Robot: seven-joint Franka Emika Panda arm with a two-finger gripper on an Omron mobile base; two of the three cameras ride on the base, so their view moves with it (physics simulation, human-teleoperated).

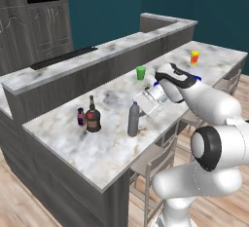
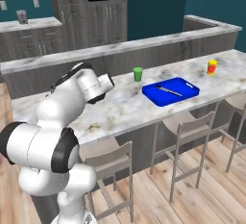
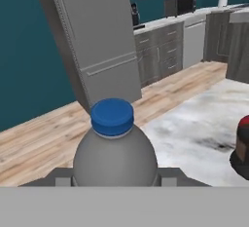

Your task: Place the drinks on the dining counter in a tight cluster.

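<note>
grey water bottle (image 3: pixel 115 160), blue cap (image 3: pixel 112 116); veined white-grey dining counter (image 1: pixel 107 148)

I see flat, even rendered light in all three views, with no clear source. The marble counter (image 1: pixel 112 143) reads bright and shows no glare, and only faint soft shadows sit under the bottles (image 1: pixel 133 120). The base views are coarse and slightly soft. In the hand view the blue-capped bottle (image 3: pixel 115 148) looms large and smooth, and the background fridge (image 3: pixel 92 36) leans.
</note>
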